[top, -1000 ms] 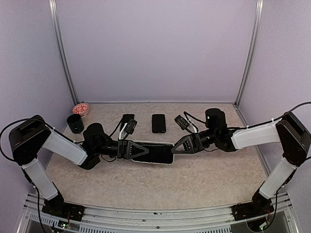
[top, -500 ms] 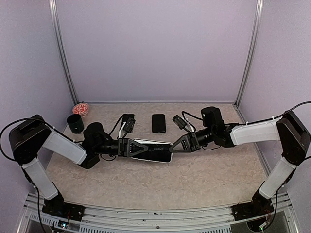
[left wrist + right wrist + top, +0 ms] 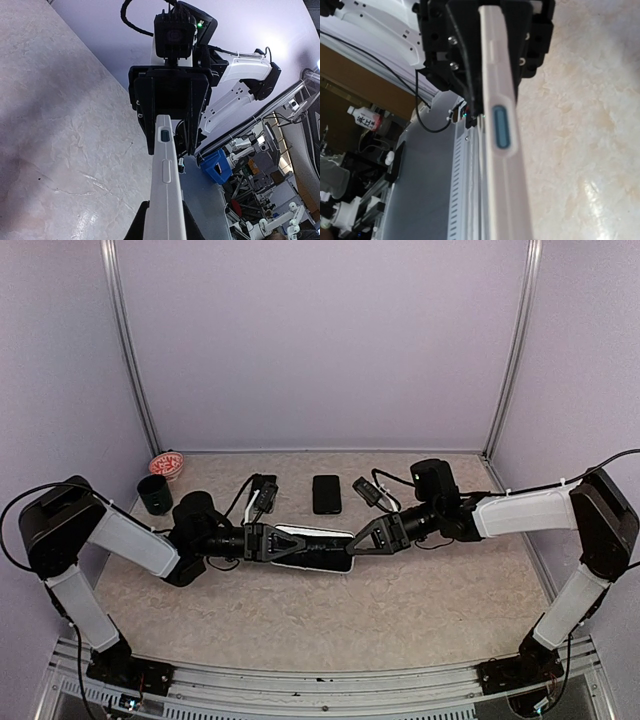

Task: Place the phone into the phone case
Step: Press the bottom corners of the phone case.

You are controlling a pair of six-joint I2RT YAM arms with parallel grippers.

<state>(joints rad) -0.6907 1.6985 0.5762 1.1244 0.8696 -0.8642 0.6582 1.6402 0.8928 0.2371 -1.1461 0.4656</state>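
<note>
As the phone case (image 3: 164, 190) had tilted up off the table (image 3: 400, 610), the left pincer (image 3: 295, 545) stayed clamped on it (right pincer (image 3: 352, 545): grip indeterminate); the phone (image 3: 325, 553) appeared seated.

Top view is evenly, diffusely lit from above; only soft shadows are seen on the table (image 3: 420, 610). Left wrist: glare is noted on the wall (image 3: 292, 47). Right wrist: phone case (image 3: 507, 190) is blurred near the lens.
</note>
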